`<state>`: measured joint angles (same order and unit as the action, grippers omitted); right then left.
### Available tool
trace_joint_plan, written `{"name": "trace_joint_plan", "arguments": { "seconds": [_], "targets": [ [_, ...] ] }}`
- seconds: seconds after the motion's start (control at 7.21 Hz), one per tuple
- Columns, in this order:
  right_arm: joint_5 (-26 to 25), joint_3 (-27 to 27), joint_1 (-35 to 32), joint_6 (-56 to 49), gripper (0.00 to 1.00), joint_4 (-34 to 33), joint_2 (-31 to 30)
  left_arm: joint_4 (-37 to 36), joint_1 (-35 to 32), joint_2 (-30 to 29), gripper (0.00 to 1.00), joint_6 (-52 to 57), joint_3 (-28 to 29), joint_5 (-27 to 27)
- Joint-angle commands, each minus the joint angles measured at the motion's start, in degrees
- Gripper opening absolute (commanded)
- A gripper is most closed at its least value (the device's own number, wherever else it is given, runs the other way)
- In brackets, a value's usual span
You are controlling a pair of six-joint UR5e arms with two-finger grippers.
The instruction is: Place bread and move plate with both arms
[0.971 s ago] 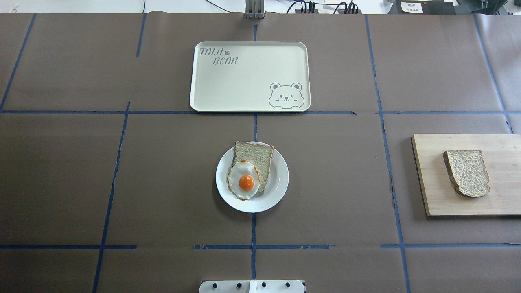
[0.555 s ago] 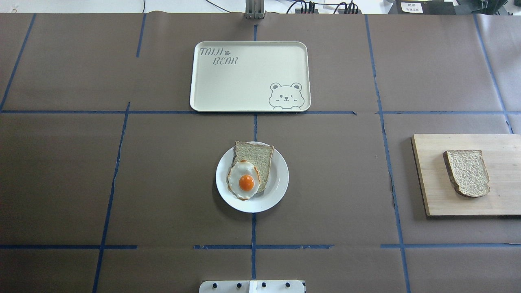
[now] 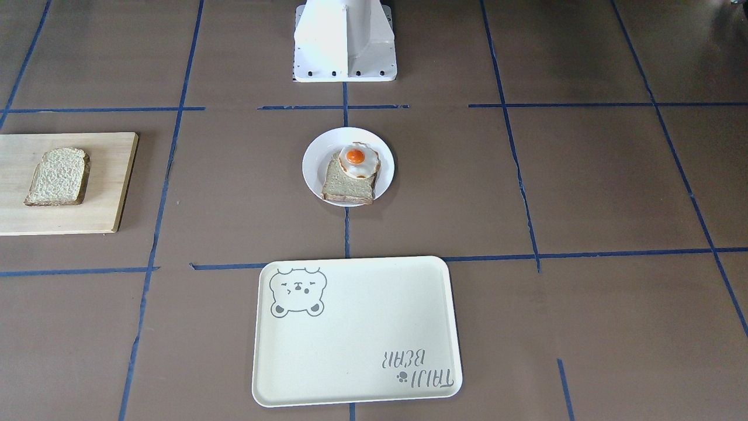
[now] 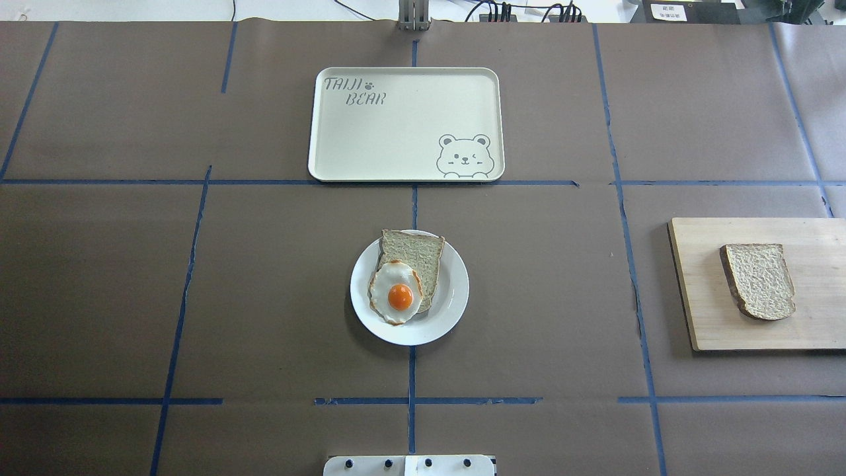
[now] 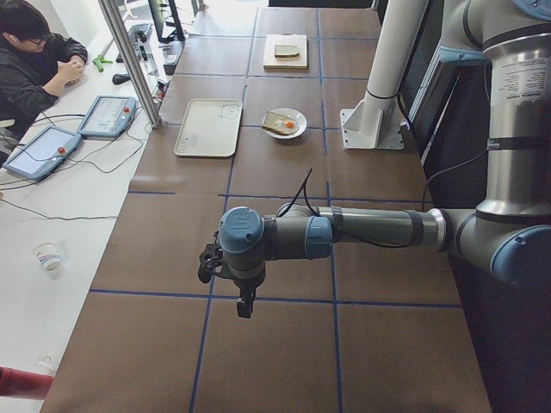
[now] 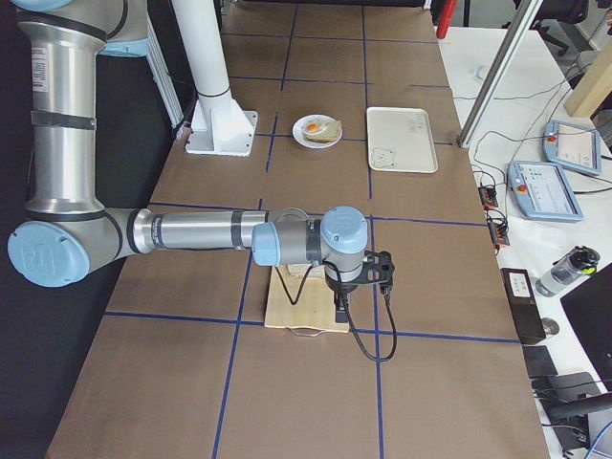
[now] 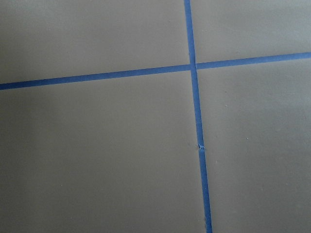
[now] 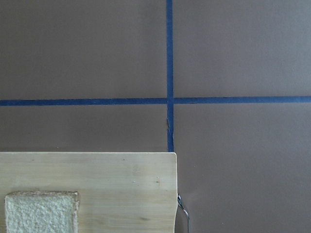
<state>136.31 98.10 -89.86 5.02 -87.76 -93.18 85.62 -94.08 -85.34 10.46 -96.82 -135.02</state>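
Observation:
The coarse bread [image 4: 758, 280] lies flat on a wooden board [image 4: 700, 311] at the table's right; its corner shows in the right wrist view [image 8: 41, 211]. The white plate [image 4: 451, 301] sits mid-table and holds a smoother slice [image 4: 420, 254] with a fried egg [image 4: 396, 294] on it. My right gripper [image 6: 339, 311] hangs over the board's outer end, seen only in the exterior right view. My left gripper [image 5: 245, 303] hangs over bare table far left, seen only in the exterior left view. I cannot tell whether either is open or shut.
A cream bear tray [image 4: 396, 119] lies beyond the plate. The white robot base [image 3: 345, 41] stands on the near side of the plate. A seated operator [image 5: 34, 60] and tablets are at the far side of the table.

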Motion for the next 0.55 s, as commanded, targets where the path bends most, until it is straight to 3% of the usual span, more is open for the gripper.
{"name": "trace_joint_plan", "arguments": {
  "seconds": [0.0, 0.14, 0.42],
  "targets": [
    [5.4, -0.6, 1.2, 0.8, 0.99, 0.7, -0.9, 0.2, 0.0, -0.1, 1.0, 0.0, 0.0, -0.1],
    [5.2, 1.0, 3.6, 7.8, 0.99, 2.3, -1.0, 0.2, 0.0, -0.2, 1.0, 0.0, 0.0, -0.1],
    [0.7, 1.0, 13.0, 25.8, 0.99, 21.5, -5.3, 0.2, 0.0, -0.1, 1.0, 0.0, -0.4, -0.1]
  ]
}}
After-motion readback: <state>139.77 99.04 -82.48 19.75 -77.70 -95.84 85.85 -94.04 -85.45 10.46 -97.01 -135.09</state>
